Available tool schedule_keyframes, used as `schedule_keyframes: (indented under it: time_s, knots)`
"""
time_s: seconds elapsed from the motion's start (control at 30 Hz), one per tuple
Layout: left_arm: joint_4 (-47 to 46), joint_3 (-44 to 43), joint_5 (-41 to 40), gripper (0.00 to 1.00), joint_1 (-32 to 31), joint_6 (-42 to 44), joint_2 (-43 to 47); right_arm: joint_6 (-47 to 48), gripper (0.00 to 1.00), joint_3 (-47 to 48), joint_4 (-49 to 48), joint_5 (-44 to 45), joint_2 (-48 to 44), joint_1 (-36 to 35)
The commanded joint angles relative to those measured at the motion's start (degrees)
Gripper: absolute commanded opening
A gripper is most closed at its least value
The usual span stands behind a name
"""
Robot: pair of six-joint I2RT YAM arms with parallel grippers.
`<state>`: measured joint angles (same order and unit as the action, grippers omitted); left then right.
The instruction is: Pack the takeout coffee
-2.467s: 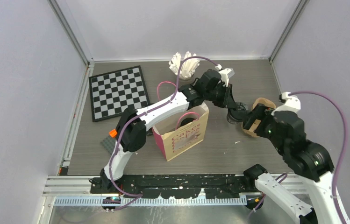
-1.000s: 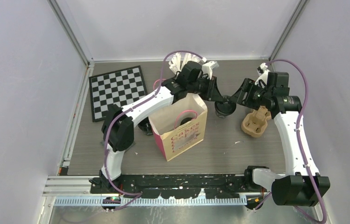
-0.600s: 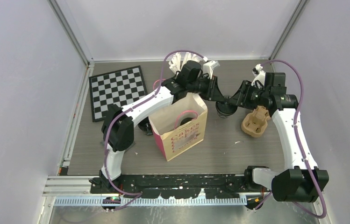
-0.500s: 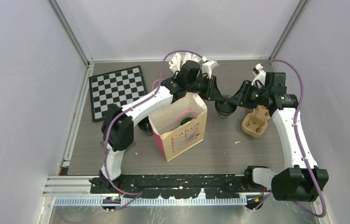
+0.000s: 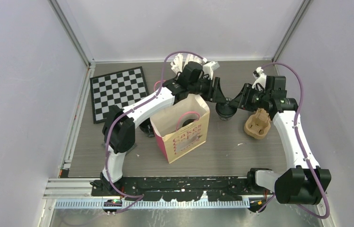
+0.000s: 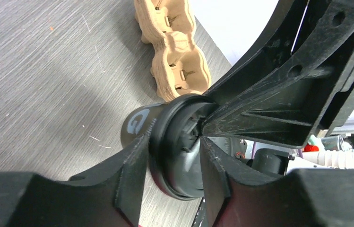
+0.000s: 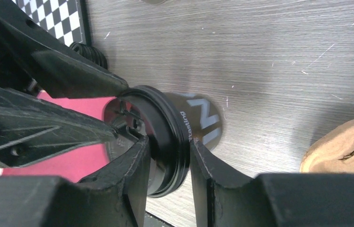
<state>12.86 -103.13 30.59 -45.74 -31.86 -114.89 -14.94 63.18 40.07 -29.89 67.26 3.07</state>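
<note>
**Two grippers, one lid**

The pink paper bag (image 5: 184, 130) stands open nearest the bases. Just beyond its right edge the coffee cup (image 5: 225, 113) is roughly upright. Both the left gripper (image 6: 175, 142) and the right gripper (image 7: 168, 142) pinch its lid (image 7: 165, 118). The bag lies leftward, on the left arm's side.

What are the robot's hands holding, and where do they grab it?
Both the left gripper and the right gripper pinch the same black coffee cup, each clamping the rim of its lid.
</note>
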Motion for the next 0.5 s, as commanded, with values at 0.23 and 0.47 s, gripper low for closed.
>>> schedule_keyframes:
  time_s: [0.23, 0.47]
  knots:
    - [1.54, -5.91, -6.65, 0.6, 0.55, -2.42, 2.84, 1.07, 0.33, -5.0, -12.75, 0.62, 6.61, 0.53]
    - [6.19, -11.65, -8.66, 0.64, 0.56, -5.73, 3.27, 0.56, 0.33, -7.51, -19.25, 1.39, 12.69, 0.58]
